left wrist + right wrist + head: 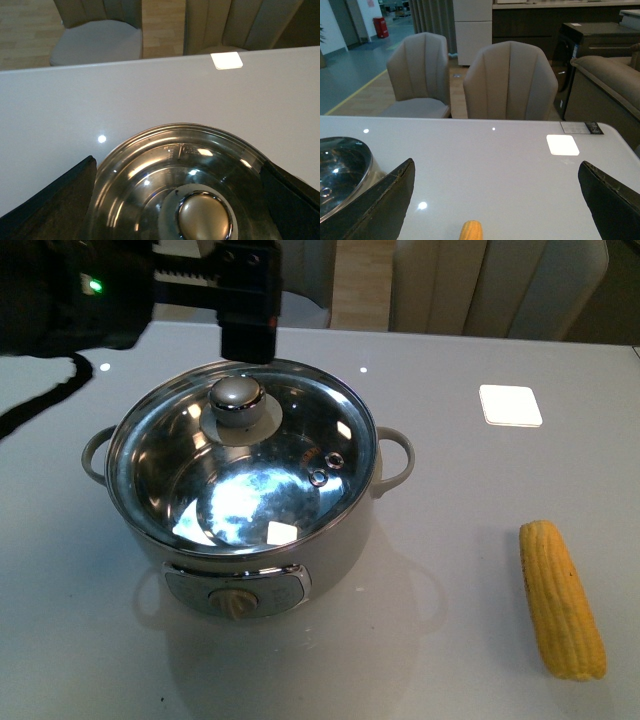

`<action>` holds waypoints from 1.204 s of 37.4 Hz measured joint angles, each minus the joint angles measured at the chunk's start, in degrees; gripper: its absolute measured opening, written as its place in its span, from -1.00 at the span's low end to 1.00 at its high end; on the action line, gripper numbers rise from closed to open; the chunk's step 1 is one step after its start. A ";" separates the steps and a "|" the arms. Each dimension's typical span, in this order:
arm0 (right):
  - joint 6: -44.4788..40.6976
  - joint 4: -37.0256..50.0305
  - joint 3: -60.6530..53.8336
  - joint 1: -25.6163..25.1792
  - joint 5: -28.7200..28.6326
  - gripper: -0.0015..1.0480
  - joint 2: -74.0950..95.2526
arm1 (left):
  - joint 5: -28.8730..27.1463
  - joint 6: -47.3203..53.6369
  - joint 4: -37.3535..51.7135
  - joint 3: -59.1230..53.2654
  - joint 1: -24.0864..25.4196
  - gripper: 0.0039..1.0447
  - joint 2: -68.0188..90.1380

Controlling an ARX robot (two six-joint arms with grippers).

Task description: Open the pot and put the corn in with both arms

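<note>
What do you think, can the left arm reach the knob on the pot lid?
Probably yes. The left gripper hangs open just above the knob, with nothing between them, and the wrist view shows its fingers spread either side of it.

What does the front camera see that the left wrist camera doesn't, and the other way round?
Only the front view shows the corn, the two side handles, the dial and the left arm. Only the left wrist view shows two black fingers spread wide either side of the lid. Both show the lid, its knob, the white square and the table.
</note>
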 joint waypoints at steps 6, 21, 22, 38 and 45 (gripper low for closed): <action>0.00 0.00 0.00 0.00 0.00 0.83 0.00 | -1.09 -1.97 4.20 1.86 -2.38 0.87 6.84; 0.00 0.00 0.00 0.00 0.00 0.83 0.00 | -1.73 -5.75 7.98 1.14 -2.82 0.87 14.73; 0.00 0.00 0.00 0.00 0.00 0.83 0.00 | -1.70 -5.81 8.13 1.14 -2.75 0.87 14.88; 0.00 0.00 0.00 0.00 0.00 0.83 0.00 | -2.40 -5.97 9.60 1.81 -2.40 0.87 17.40; 0.00 0.00 0.00 0.00 0.00 0.83 0.00 | -3.19 -5.62 9.70 1.84 -2.91 0.44 17.40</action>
